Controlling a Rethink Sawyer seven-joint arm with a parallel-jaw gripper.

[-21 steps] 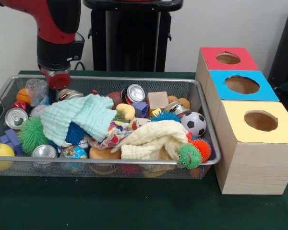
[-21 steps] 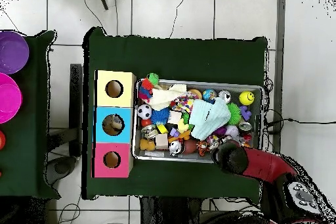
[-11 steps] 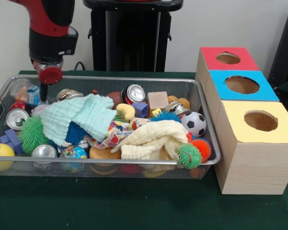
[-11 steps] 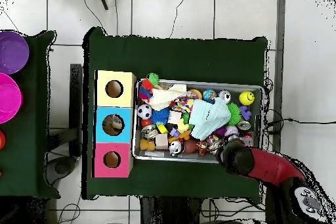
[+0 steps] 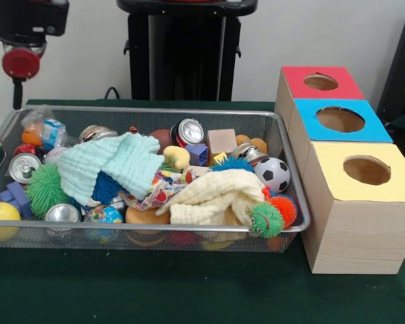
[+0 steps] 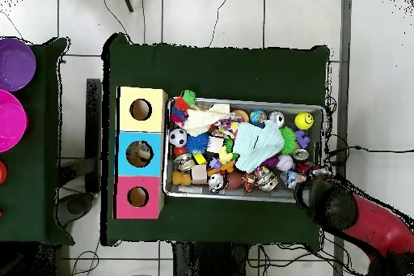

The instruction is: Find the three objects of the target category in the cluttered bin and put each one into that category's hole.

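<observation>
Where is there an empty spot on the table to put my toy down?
The green cloth in front of the wire bin is bare, along the whole near edge. In the overhead view there is also a wide bare strip beside the bin's other long side. The bin itself is packed with toys, cans and cloths, and the three boxes stand close against its end.

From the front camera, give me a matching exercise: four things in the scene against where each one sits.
Things:
1. yellow smiley ball
2. black-and-white soccer ball
3. red-topped wooden box
4. mint green knitted cloth

Places:
A. farthest of the three boxes
B. in the wire mesh bin, end nearest the boxes
C. near corner of the bin, end away from the boxes
D. draped over the clutter in the bin's middle

Pairs: 1-C, 2-B, 3-A, 4-D
</observation>
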